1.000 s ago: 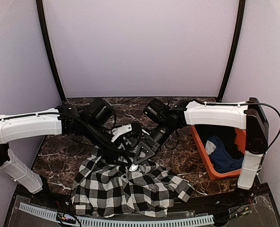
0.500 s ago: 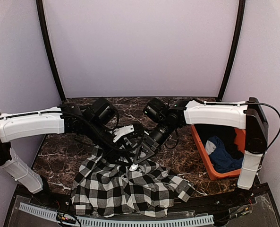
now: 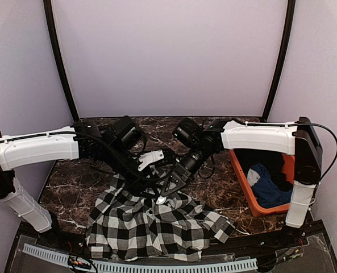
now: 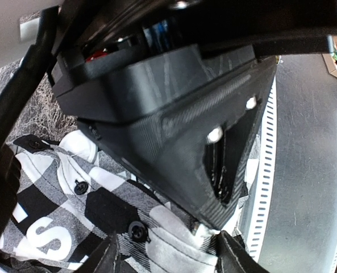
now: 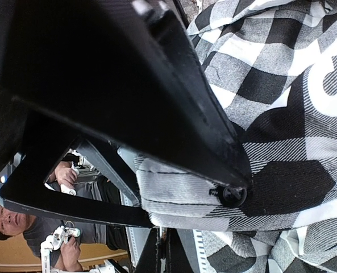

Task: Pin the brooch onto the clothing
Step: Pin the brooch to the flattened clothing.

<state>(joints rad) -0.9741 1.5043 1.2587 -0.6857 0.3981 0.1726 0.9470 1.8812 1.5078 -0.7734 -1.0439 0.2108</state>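
The black-and-white checked shirt [image 3: 157, 227] lies crumpled at the near edge of the marble table, white lettering showing in the left wrist view [image 4: 40, 239]. My left gripper [image 3: 150, 172] straddles a thick fold of the button placket [image 4: 174, 250] and stands part open around it. My right gripper [image 3: 165, 192] is shut, its tip down on that same fold, close against the left gripper. A small silvery round brooch [image 3: 159, 200] shows at its tip. In the right wrist view the shut fingers [image 5: 157, 253] sit below the fold and the brooch is hidden.
An orange basket [image 3: 240, 181] stands at the right with a dark blue garment [image 3: 267, 189] inside. A slotted white rail [image 3: 157, 265] runs along the near edge. Black buttons [image 5: 233, 196] sit on the placket. Curved black posts stand at the back corners.
The left arm has crept slightly right toward the right gripper. Both grippers stay together at the shirt's upper fold, with the brooch at the same spot.
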